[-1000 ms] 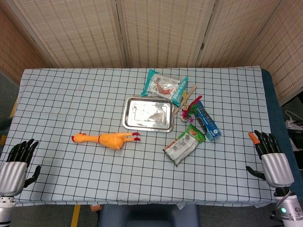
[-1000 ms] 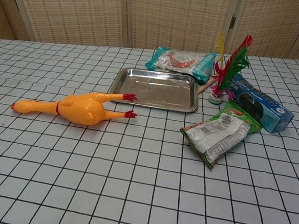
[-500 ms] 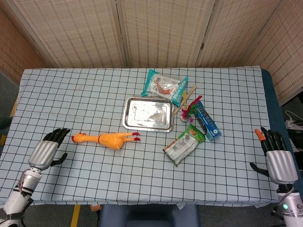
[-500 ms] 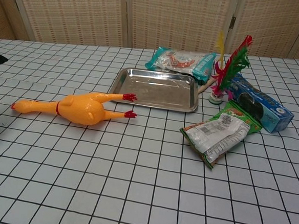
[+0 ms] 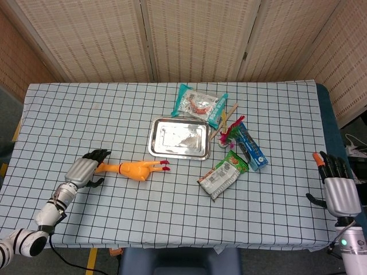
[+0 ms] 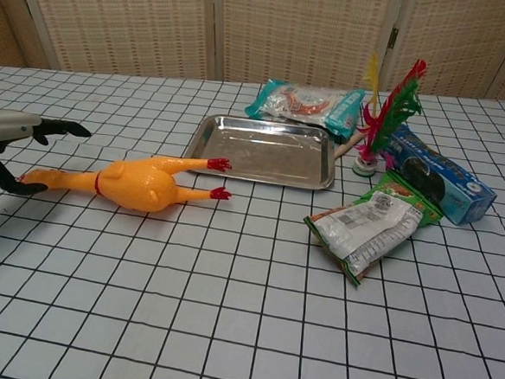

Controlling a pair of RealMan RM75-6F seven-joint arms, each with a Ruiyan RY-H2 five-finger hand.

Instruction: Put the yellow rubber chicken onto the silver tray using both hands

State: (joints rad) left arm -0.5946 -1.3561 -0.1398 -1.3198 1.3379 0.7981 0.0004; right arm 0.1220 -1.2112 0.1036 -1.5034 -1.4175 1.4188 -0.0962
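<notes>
The yellow rubber chicken point(image 5: 133, 168) point(image 6: 131, 184) lies flat on the checked cloth, head to the left, red feet toward the silver tray point(image 5: 179, 138) point(image 6: 265, 151). My left hand point(image 5: 86, 168) point(image 6: 17, 144) is at the chicken's head end, fingers spread above and below the head, holding nothing. In the head view my right hand point(image 5: 337, 187) hovers open off the table's right edge, far from the chicken. The tray holds nothing.
Behind the tray lies a teal snack bag point(image 5: 199, 104). To its right are a feather shuttlecock point(image 6: 382, 120), a blue box point(image 5: 250, 145) and a green-and-white packet point(image 5: 223, 174). Folding screens stand behind the table.
My left hand has swept rightward over the table from its left front corner to the chicken's head. My right hand has drifted slightly outward and forward at the right edge.
</notes>
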